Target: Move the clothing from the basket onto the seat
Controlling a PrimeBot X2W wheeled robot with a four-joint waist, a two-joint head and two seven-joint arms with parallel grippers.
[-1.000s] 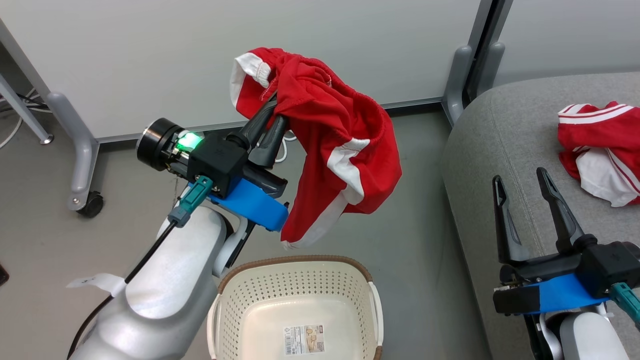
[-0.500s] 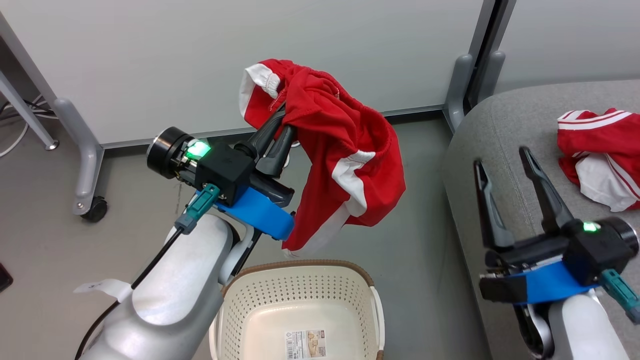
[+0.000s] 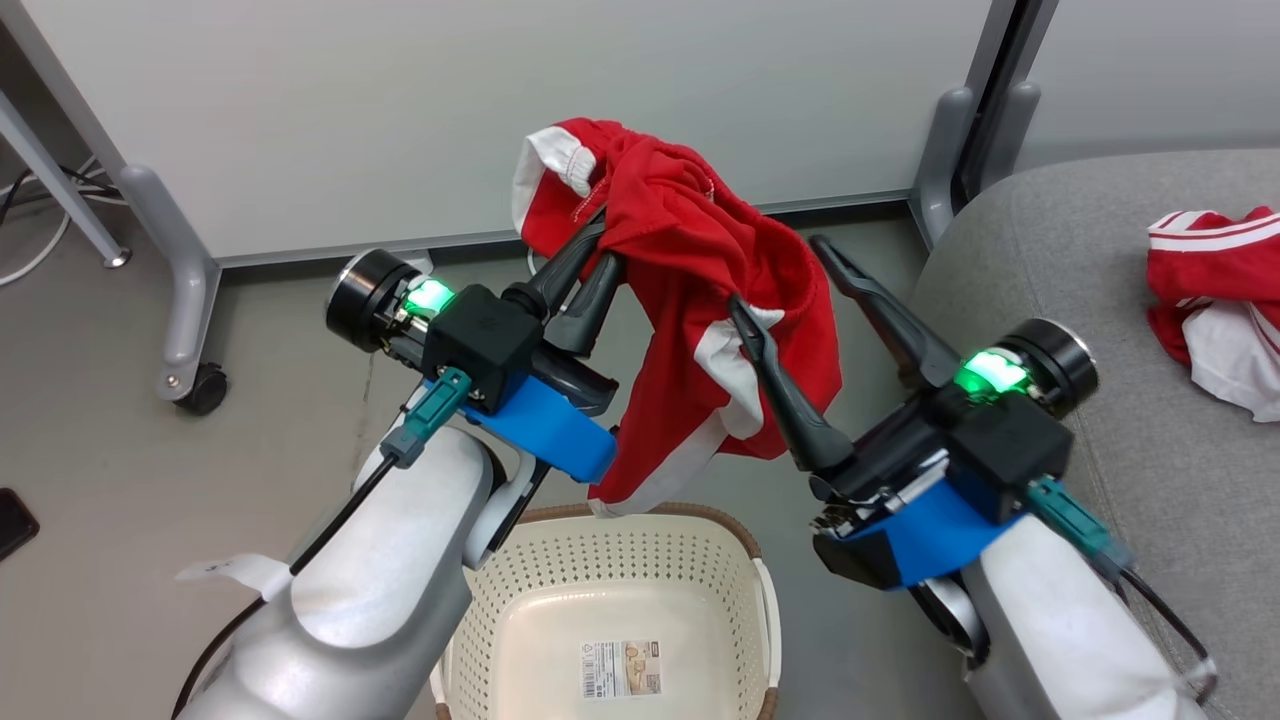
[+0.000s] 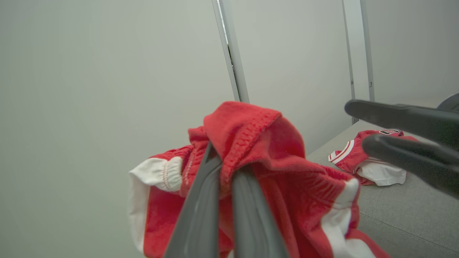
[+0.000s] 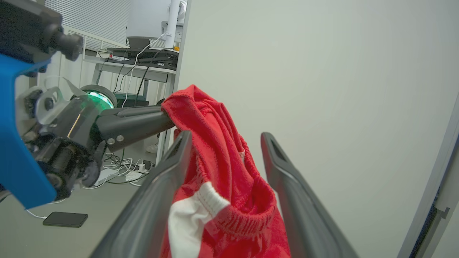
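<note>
Grey floor, empty basket (image 3: 600,575) nearest. Above it the left gripper (image 3: 606,246) is clamped on red shorts (image 3: 685,215), held clear for carrying. The right gripper (image 3: 775,270) is spread wide, straddling the hanging cloth, probably to support it. Farther right, a red jersey (image 3: 1210,290) already lies on the seat (image 3: 1050,250).

The hanging red clothing (image 3: 690,280) hides the tips of the left claw (image 3: 603,250). The basket (image 3: 650,560) is cut off at the bottom. Its sticker (image 3: 620,668) is too small to read. The other red clothing (image 3: 1215,290) runs off the right edge.

Head camera downward; wrist cameras near clothing (image 3: 700,300)
</note>
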